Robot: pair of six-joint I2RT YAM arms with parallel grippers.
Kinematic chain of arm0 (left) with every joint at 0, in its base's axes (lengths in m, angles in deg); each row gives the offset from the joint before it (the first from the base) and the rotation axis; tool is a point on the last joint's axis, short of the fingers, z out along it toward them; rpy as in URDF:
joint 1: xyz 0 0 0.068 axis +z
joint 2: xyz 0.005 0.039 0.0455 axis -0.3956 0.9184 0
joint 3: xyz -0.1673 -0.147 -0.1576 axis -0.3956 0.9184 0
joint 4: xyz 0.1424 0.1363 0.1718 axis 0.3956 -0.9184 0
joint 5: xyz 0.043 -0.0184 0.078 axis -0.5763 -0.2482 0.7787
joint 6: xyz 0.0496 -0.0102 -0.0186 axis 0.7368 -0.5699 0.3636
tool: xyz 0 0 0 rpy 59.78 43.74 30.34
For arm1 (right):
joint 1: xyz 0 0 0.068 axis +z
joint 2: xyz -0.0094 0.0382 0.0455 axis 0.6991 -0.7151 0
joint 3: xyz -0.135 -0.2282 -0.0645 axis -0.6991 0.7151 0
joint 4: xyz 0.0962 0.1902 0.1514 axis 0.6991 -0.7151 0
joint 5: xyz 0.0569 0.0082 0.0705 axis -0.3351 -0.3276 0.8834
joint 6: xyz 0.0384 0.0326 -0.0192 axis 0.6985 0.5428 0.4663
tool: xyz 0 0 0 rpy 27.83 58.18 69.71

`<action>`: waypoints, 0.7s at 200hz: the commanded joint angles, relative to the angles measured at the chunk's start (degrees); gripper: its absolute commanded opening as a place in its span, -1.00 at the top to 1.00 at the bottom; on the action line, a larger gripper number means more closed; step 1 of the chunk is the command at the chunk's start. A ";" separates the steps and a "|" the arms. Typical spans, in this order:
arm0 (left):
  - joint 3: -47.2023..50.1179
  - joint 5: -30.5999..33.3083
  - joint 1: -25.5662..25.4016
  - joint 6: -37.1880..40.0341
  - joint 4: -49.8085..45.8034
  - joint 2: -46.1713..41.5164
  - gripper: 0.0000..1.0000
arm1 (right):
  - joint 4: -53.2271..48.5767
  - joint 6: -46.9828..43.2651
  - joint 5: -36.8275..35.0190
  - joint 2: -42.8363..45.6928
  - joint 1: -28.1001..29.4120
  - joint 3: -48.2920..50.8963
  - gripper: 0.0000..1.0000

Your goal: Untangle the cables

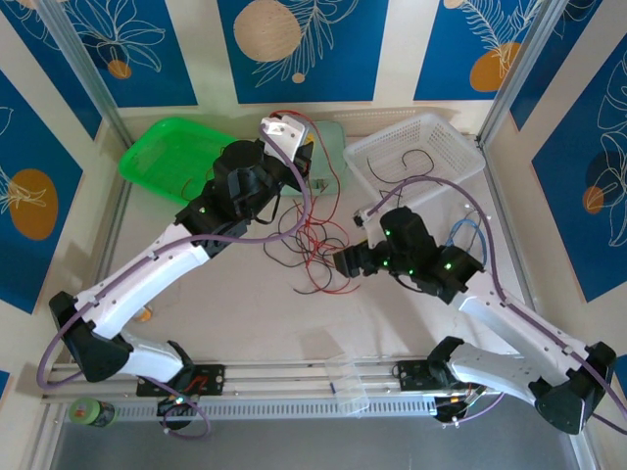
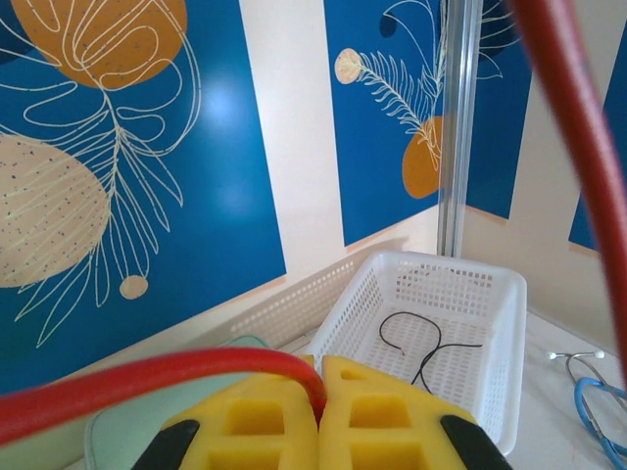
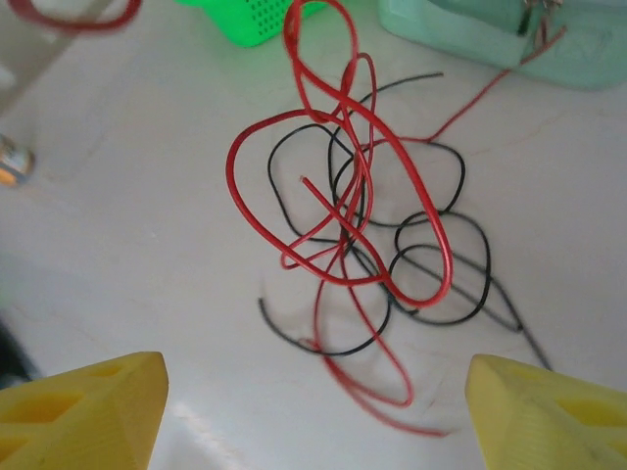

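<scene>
A tangle of thin red and black cables [image 1: 315, 247] lies mid-table, seen close as looping strands [image 3: 362, 225]. My left gripper [image 1: 284, 132] is raised at the back, and its yellow fingers [image 2: 372, 416] are shut on a red cable [image 2: 147, 377] that arcs away from them and trails down to the tangle. My right gripper [image 1: 341, 260] sits just right of the pile, open wide, its yellow fingertips [image 3: 78, 406] at the frame's bottom corners with the strands ahead of them. One black cable [image 2: 426, 343] lies in the white basket [image 2: 495, 323].
A green tray [image 1: 167, 157] sits back left, a pale mint tray [image 1: 328, 166] beside it under the left gripper. The white basket [image 1: 416, 152] is back right. A light blue looped cable [image 1: 468, 235] lies by the right arm. A clear cup [image 1: 350, 384] stands at the near edge.
</scene>
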 commanded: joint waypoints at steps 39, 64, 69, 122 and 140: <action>-1.47 0.59 0.50 1.24 0.97 -1.93 0.97 | 29.25 -30.88 3.33 -0.96 1.29 10.46 -0.78; -1.38 0.33 0.51 0.90 1.09 -2.12 0.98 | 30.20 -32.76 1.65 -4.67 0.04 9.01 -0.80; -1.38 0.29 0.54 0.89 1.06 -2.10 0.97 | 30.87 -33.21 1.12 -5.28 0.04 9.00 -0.80; -1.73 -0.37 0.52 0.45 1.24 -2.69 0.98 | 36.13 -33.53 -0.38 -13.60 -1.21 7.21 -0.79; -1.80 -0.46 0.53 0.36 1.40 -3.06 0.98 | 37.34 -32.12 -2.04 -16.12 -1.24 6.22 -0.62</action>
